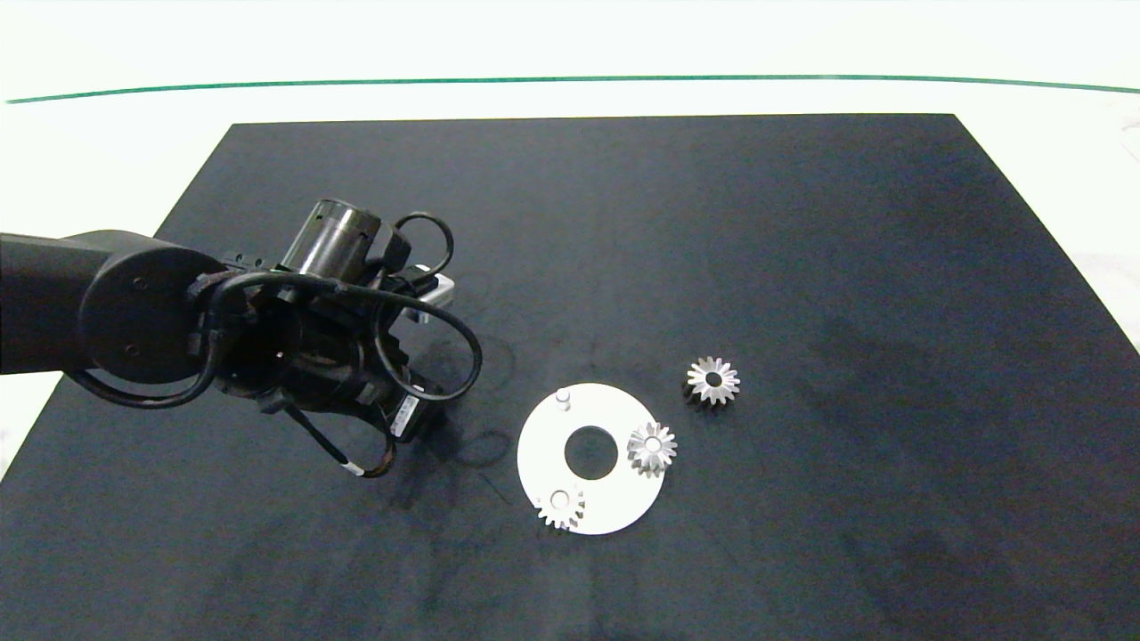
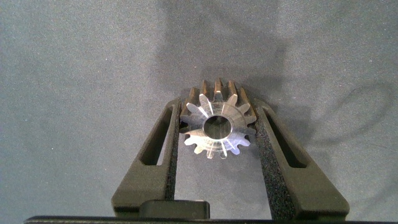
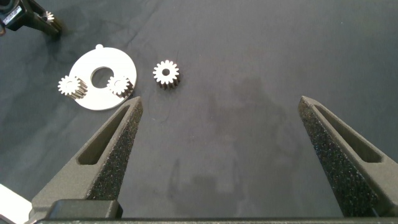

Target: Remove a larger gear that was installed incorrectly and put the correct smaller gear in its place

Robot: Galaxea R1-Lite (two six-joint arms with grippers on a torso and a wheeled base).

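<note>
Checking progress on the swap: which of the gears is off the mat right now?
The smaller gear, clamped in the left gripper; the other three rest on the white disc or mat.

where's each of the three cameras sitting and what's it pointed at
Head view: above the table, looking down at the black mat, the white disc with two gears on it, a loose gear; the left arm shows.
Left wrist view: on the left wrist, facing the mat; the left gripper is shut on the smaller gear.
Right wrist view: on the right wrist, looking across the mat; the open right gripper shows.
Shared: head and right wrist views both show the disc and loose gear.
</note>
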